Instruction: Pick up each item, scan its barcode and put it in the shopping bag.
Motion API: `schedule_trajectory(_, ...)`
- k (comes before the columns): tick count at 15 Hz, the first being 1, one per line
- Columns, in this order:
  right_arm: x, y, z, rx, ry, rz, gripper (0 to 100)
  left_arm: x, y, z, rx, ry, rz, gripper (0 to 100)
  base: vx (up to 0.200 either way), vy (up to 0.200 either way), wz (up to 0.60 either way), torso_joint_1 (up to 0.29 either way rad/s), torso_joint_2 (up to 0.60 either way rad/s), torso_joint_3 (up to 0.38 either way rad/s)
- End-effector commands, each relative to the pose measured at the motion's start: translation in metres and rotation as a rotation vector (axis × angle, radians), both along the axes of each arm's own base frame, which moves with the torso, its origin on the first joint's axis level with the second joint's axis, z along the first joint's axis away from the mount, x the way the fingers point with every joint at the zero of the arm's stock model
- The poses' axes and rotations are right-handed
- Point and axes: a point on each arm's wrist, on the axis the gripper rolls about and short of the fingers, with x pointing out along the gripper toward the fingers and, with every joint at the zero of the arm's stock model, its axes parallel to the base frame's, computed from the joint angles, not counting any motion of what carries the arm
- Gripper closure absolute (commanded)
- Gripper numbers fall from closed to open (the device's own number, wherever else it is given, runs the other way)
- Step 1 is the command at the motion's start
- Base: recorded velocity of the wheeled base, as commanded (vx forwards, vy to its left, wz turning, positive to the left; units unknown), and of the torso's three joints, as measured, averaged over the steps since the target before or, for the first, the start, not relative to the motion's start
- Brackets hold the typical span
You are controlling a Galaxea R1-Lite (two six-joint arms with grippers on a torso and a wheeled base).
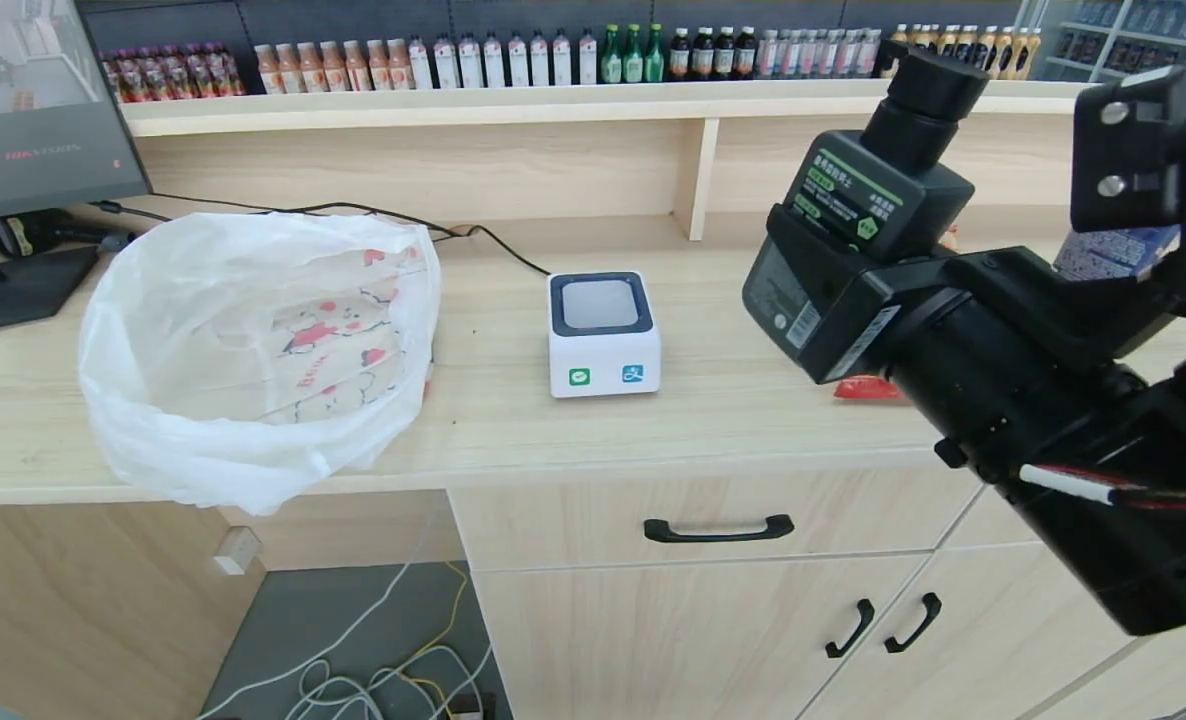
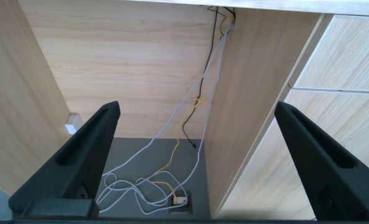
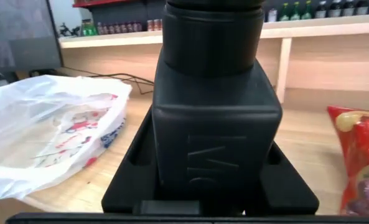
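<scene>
The table (image 1: 733, 420) runs across the middle of the head view, its front edge just below the bag (image 1: 253, 350), which sits at centre left with its mouth open and bulges over that edge. The scanner (image 1: 603, 335) stands in the centre, with bare wood on both sides between it and the bag and between it and the arm at right. A raised shelf closes off the table's far edge along the top of the frame. A black bottle (image 1: 853, 200) is at upper right, well apart from the scanner, clamped between the right fingers (image 3: 129, 168), which press its two sides around the middle of the body. Its cap points up and away. The left fingers (image 2: 84, 155) are spread wide with nothing between them, over floor cables under the table. A red packet (image 1: 868, 388) lies on the table, mostly hidden behind the arm. A blue-and-white item (image 1: 1113, 250) at far right is too covered to make out.
</scene>
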Motion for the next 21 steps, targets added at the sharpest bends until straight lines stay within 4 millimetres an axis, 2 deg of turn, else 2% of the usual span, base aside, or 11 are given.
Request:
schedule_trajectory(1, 0.0, -0.002, 0.006, -0.024, -0.031, -0.03, 100, 0.0, 0.0, 0.0, -0.002, -0.001, 0.002, 0, 0.0, 0.0, 0.0, 0.0, 0.0, 0.0)
schedule_trajectory(6, 0.004, -0.001, 0.007, -0.087, -0.091, -0.083, 100, 0.0, 0.0, 0.0, -0.005, -0.001, 0.003, 0, 0.0, 0.0, 0.0, 0.0, 0.0, 0.0)
schedule_trajectory(9, 0.004, -0.007, 0.008, -0.085, -0.095, -0.102, 100, 0.0, 0.0, 0.0, -0.003, -0.001, 0.0, 0, 0.0, 0.2, 0.0, -0.001, 0.01, 0.004)
schedule_trajectory(19, 0.013, -0.005, 0.001, -0.059, -0.05, -0.142, 100, 0.0, 0.0, 0.0, -0.005, -0.001, 0.0, 0, 0.0, 0.2, 0.0, 0.001, 0.0, 0.002)
schedule_trajectory(21, 0.012, -0.005, 0.0, -0.094, -0.059, -0.156, 100, 0.0, 0.0, 0.0, 0.0, -0.001, 0.0, 0, 0.0, 0.0, 0.0, 0.0, 0.0, 0.0)
